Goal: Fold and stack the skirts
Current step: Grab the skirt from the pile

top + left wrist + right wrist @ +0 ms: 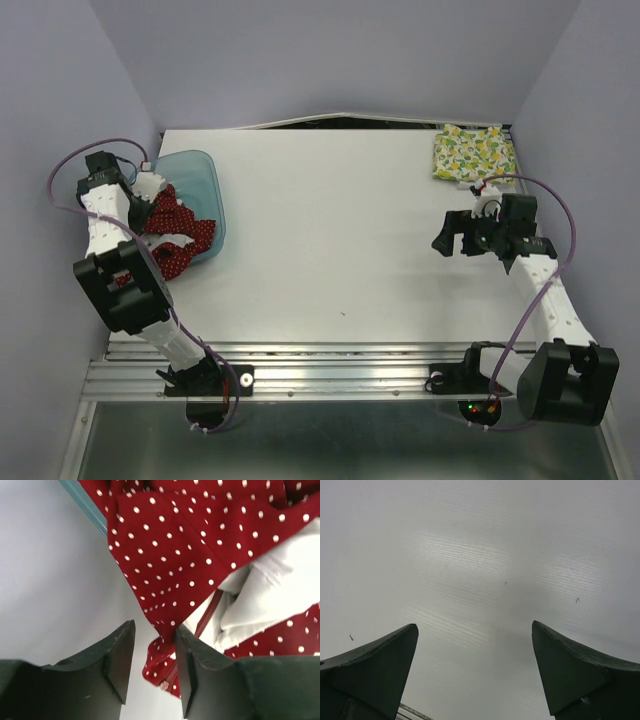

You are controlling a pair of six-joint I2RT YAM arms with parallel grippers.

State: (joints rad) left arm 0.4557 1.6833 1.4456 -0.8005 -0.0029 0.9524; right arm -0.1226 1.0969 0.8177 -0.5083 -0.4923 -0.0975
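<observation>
The dark red polka-dot skirt [182, 238] lies crumpled in the blue tray [203, 163] at the left and spills over its near edge. My left gripper [153, 192] hovers over it. In the left wrist view its jaws [154, 626] are open, with a hanging corner of the red skirt [180, 555] between them, close to the right finger [200, 665]. White lining [270, 595] shows inside the skirt. The cream fruit-print skirt [468, 153] lies folded at the table's back right corner. My right gripper [452, 238] is open and empty over bare table [474, 625].
The white table [340, 230] runs between the two arms. The tray's teal rim [85, 505] shows at the upper left of the left wrist view. Purple walls close the left, right and back sides. A metal rail [330, 365] runs along the near edge.
</observation>
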